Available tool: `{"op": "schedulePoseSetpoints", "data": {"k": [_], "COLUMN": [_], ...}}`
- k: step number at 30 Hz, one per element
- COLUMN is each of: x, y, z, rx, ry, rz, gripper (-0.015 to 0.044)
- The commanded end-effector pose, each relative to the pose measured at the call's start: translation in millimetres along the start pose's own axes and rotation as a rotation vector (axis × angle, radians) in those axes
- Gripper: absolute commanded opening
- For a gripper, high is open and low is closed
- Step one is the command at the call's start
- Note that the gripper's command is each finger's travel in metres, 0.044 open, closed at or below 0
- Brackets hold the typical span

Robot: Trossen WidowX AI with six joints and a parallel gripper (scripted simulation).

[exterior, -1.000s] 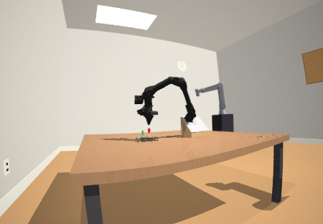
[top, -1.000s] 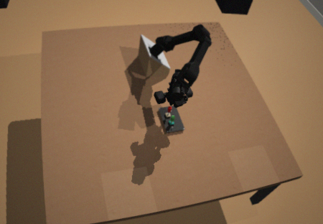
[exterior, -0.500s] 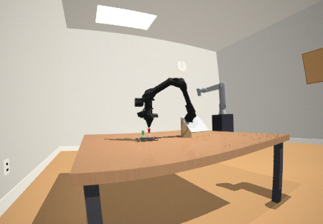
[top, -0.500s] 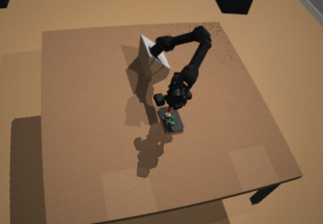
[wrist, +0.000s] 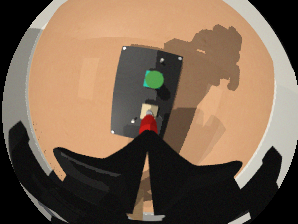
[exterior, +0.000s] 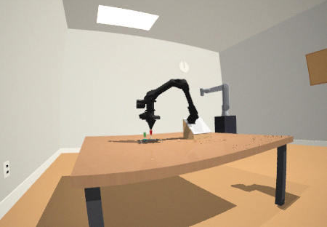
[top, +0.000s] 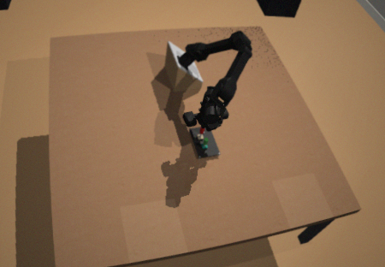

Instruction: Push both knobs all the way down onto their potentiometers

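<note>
Brown tabletop (top: 90, 149) (exterior: 174, 156) (wrist: 60, 75) under warm light, with a pale wall (exterior: 127, 57) behind, and on it a small dark circuit board (top: 211, 146) (wrist: 125, 90). Close to one end of the board, a red knob (top: 202, 130) (exterior: 151, 132) (wrist: 148, 125), upright in the exterior view, long axis near vertical, with a cream potentiometer (top: 200, 137) (wrist: 147, 109) just beneath. Farther along, a green knob (top: 205, 140) (exterior: 144, 134) (wrist: 154, 79) over a teal potentiometer (top: 204, 146) (wrist: 146, 78), beside the red one and well clear of the fingers.

Directly above the red knob, the gripper (exterior: 151, 128) (wrist: 148, 133): closed, tips together, nothing gripped, pointing down. From the fingertips to the red knob, straight down, with hardly any gap in the exterior view; cannot tell whether already touching. In the wrist view, red knob just beyond the tips, partly hidden by them; green knob farther up the same board.

Probably at the start of the first push, with both knobs apparently high. Likely needs a slow, straight press along the shaft, tips centred on the knob top; off-centre or tilted, might slip off the edge or lever the potentiometer loose. Best to stop once seated, then lift clear before crossing to the green knob for the same press.
</note>
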State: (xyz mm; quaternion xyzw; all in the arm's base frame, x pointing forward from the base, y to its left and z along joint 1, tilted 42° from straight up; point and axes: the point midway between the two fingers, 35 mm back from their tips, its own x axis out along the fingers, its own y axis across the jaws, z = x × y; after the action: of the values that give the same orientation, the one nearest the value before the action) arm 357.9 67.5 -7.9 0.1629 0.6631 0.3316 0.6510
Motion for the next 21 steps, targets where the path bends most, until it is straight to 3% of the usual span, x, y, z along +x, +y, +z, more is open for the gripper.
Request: {"op": "schedulePoseSetpoints", "data": {"k": [1,21], "x": [1.5,3.2], "y": [0.5,0.5], "z": [0.0,0.0], "rx": [0.003,0.003], "ry": [-0.001,-0.001], "rz": [0.004,0.004], "gripper": [0.0000,0.0000]}}
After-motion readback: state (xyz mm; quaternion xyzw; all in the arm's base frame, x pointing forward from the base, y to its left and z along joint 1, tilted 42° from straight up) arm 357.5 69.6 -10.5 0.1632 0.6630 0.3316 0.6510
